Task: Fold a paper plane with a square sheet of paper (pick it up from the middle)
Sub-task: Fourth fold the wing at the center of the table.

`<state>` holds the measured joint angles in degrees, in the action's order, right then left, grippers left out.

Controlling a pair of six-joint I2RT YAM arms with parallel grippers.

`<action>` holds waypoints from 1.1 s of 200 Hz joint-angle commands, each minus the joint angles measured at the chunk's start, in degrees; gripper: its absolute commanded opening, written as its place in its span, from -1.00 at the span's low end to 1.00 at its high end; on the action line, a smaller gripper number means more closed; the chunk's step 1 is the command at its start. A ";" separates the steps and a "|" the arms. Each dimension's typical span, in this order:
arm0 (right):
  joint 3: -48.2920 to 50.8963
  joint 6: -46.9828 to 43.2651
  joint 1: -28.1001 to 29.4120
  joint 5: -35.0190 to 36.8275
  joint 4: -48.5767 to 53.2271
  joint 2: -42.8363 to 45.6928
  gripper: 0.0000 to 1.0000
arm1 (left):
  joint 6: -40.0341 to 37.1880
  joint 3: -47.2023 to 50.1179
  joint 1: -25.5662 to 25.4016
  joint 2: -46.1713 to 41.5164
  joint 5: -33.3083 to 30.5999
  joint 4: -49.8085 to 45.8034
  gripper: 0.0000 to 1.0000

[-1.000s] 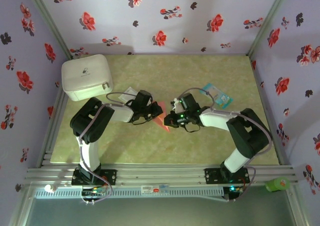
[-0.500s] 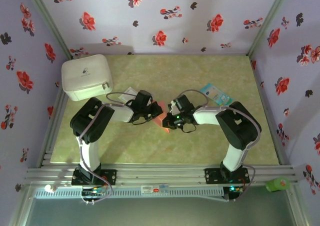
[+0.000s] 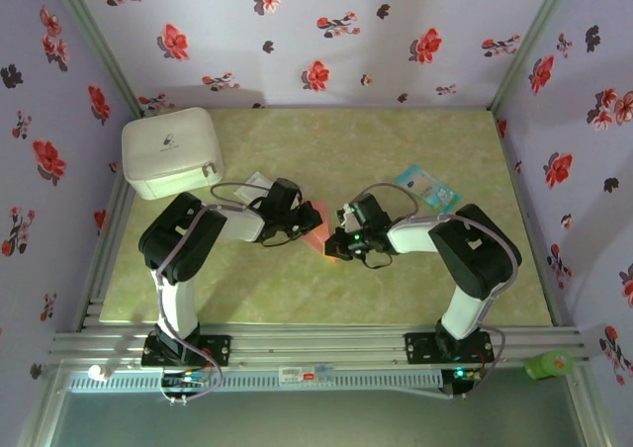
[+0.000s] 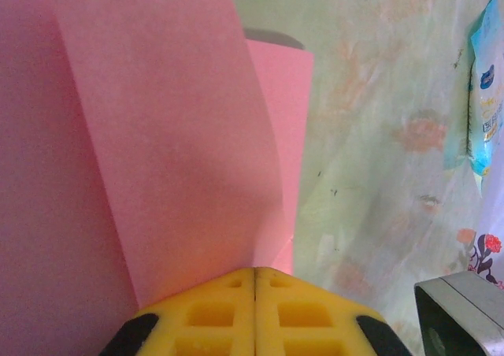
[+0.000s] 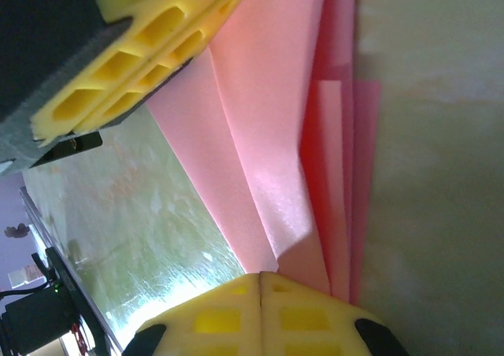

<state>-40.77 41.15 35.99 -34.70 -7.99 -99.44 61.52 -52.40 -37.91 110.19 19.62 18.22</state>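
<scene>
Mid-fold, I judge. My left end effector (image 4: 253, 297) and right end effector (image 5: 261, 301), each pressed together, pinch the layered pink paper (image 3: 316, 227), which spans between them, low over the counter (image 3: 396, 299). Next move: flatten the crease, the right moving along it while the left holds still.

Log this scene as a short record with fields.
paper: pink paper, partly folded into layers, mid-table between both grippers
left gripper: shut on the paper
right gripper: shut on the paper from the other side
white box: far left corner
teal packet: lying flat, right of the grippers
</scene>
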 commanded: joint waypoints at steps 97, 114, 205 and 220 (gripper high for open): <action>5.35 -4.67 -0.31 1.48 11.22 5.80 -0.90 | -0.94 0.89 0.65 2.16 -2.27 -3.88 -0.86; 6.52 -4.62 -0.30 0.86 10.87 7.26 -0.89 | -0.96 0.89 0.73 2.13 -2.30 -4.07 -0.86; 0.72 -3.66 -1.43 -1.86 10.91 13.39 -0.86 | -0.52 0.90 0.56 1.87 -2.43 -3.75 -0.86; -1.89 -2.16 -1.37 -2.26 9.24 9.57 -0.86 | -0.52 0.98 0.56 1.86 -2.46 -3.72 -0.86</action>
<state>-38.28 36.73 34.85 -34.76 3.64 -85.84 61.54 -52.40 -37.91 110.19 19.57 18.20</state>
